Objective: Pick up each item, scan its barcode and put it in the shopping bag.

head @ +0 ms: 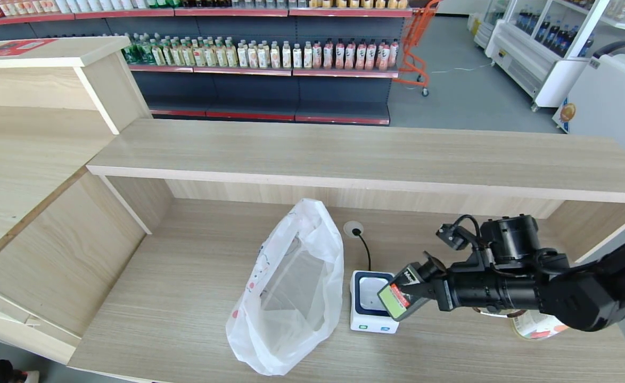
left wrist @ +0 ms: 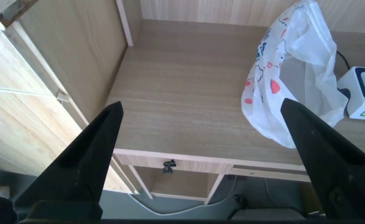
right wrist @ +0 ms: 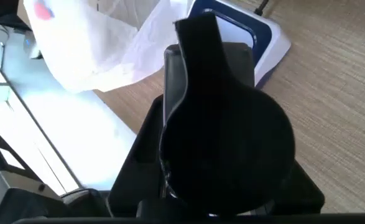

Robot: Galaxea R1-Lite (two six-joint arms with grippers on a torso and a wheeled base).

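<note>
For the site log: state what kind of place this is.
Probably a small shop's checkout: shelves of bottled drinks, glass-fronted drink fridges, and a barcode scanner beside a shopping bag on the counter.

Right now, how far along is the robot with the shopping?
Early on, it seems. Done: the pump bottle is picked up, clamped in the right gripper. In hand: it is held tilted close to the scanner, so scanning looks under way. Left: drop it in the bag, where I can make out nothing yet, then handle the tub standing behind the arm.
</note>
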